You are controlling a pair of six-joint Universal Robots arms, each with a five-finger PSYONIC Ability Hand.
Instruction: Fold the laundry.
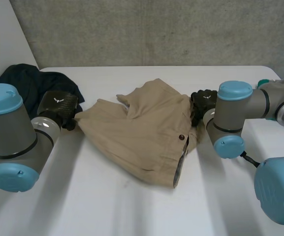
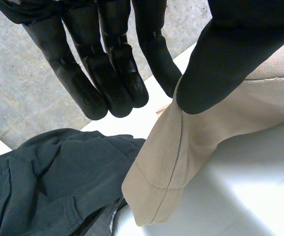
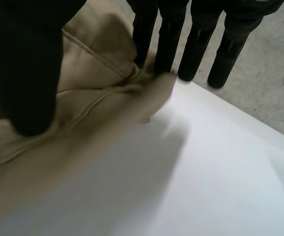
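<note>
Tan shorts (image 1: 142,132) lie crumpled mid white table (image 1: 107,206), waistband button (image 1: 181,136) toward robot's right. Left hand (image 1: 58,105) sits at shorts' left edge, fingers (image 2: 107,73) straight and close together, index finger and thumb pinching hem corner between them. Right hand (image 1: 203,102) meets opposite edge by waistband, straight fingertips (image 3: 169,49) touching cloth, thumb spread wide above it. Dark garment (image 1: 26,83) heaped at table's back left, just beside left hand
</note>
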